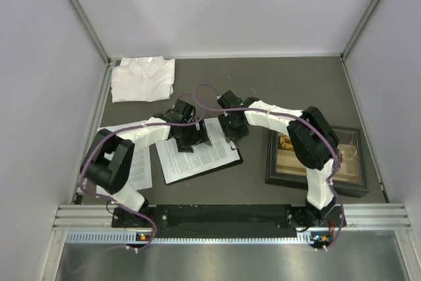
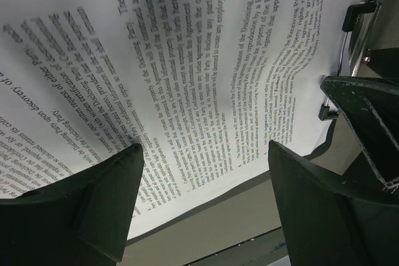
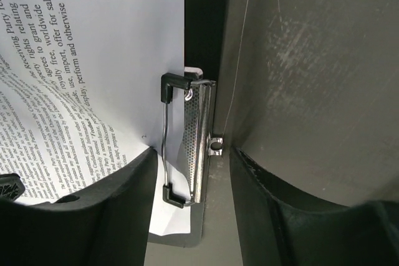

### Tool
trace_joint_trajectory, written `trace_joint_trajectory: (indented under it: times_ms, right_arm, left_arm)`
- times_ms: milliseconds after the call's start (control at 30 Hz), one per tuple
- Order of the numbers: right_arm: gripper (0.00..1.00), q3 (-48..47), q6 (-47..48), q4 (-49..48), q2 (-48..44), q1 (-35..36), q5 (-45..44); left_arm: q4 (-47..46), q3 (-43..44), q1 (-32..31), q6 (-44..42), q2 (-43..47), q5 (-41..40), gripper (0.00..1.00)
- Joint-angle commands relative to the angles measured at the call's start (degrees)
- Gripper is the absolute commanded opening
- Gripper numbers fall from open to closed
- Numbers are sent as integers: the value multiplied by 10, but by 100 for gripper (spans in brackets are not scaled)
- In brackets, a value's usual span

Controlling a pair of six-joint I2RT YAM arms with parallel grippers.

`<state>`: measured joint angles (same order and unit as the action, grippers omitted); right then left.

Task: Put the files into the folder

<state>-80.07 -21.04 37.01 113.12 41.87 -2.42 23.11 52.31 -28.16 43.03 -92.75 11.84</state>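
- files point(image 1: 197, 154): white, dense black print in paragraphs
- folder point(image 3: 204, 17): plain black
- clip point(image 3: 198, 144): silver, speckled with fine perforations; silver wire handle with black corners
- shirt point(image 1: 141, 78): white
- bench point(image 1: 283, 83): dull dark grey-brown
- tray point(image 1: 316, 187): dark frame, tan inside

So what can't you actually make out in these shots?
- Top view: tray contents too small, partly behind the right arm; left arm covers part of the far-left sheet.
- Left wrist view: sheet print blurs near the jaws.
- Right wrist view: whether the clip pinches the sheet; folder cut off at top.
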Motion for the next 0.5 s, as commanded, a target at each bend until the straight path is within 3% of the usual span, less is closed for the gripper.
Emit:
trace_joint_trajectory:
  times_ms: [0, 300, 433, 467]
  right_arm:
    - [50, -16, 0, 3, 13, 15, -34]
    - [47, -7, -22, 14, 25, 33, -61]
    - [27, 3, -26, 6, 31, 33, -50]
    - [26, 4, -28, 4, 30, 31, -47]
  left_arm:
    - [-27, -22, -1, 2, -11, -8, 86]
    - [-18, -3, -1, 25, -11, -1, 87]
    - [-2, 4, 3, 22, -31, -15, 87]
    - [1, 3, 6, 18, -33, -16, 87]
